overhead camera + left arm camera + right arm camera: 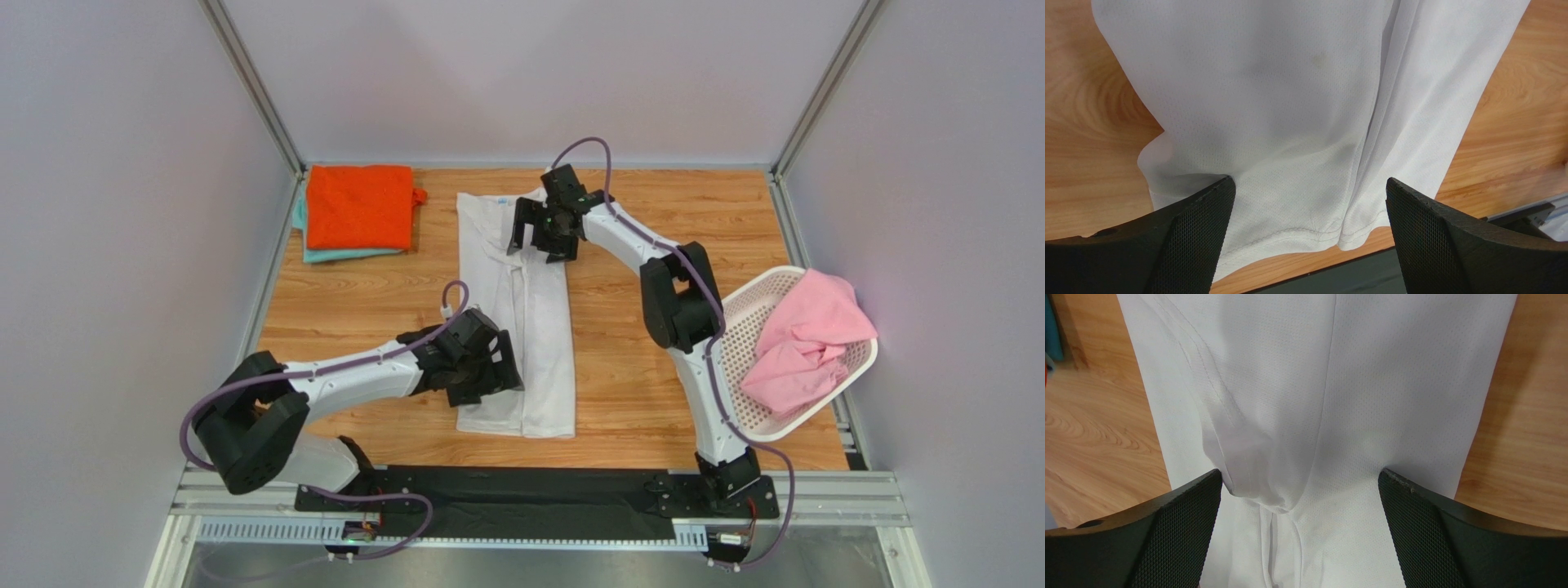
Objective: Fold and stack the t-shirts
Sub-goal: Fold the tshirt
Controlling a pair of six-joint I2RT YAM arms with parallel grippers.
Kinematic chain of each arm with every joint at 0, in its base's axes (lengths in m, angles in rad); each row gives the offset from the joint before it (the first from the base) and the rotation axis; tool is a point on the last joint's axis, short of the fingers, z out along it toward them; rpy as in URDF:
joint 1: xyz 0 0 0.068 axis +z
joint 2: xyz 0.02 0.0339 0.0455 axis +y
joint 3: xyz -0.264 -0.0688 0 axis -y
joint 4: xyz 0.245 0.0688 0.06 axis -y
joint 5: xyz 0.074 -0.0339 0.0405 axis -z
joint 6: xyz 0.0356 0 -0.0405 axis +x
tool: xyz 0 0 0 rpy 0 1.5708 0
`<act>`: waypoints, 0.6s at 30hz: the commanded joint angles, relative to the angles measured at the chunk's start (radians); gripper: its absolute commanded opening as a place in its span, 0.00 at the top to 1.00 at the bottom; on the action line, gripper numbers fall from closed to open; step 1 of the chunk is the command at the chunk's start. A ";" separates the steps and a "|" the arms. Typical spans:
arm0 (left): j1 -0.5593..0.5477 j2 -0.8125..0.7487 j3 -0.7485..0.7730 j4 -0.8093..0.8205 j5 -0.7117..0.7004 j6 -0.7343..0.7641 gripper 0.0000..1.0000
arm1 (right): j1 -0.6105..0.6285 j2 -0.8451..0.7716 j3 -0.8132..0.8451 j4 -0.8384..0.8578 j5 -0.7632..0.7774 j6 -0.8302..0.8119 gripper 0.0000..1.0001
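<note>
The white t-shirt [540, 331] lies folded lengthwise into a long narrow strip down the middle of the table. My left gripper [494, 368] is open just above its near end, and the hem [1303, 236] shows between the jaws. My right gripper [531, 233] is open over the far end, above the folded sleeve layers [1254, 447]. Neither gripper holds cloth. A folded orange t-shirt [358, 206] lies on a folded teal one [334, 255] at the far left. The pink t-shirt [803, 337] lies crumpled in the basket.
The white perforated laundry basket [743, 306] stands at the right edge of the wooden table [356, 306]. The black base rail [1364, 272] runs along the near edge, just past the white shirt's hem. Metal frame posts stand at the back corners.
</note>
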 commanded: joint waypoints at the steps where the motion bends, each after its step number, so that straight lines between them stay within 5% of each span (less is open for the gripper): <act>1: 0.042 0.068 0.033 -0.058 -0.041 0.067 0.00 | -0.039 0.079 0.058 -0.013 0.057 0.037 0.00; 18: 0.007 -0.106 0.067 -0.163 -0.071 0.059 0.00 | -0.029 -0.125 0.171 -0.027 -0.029 -0.085 0.00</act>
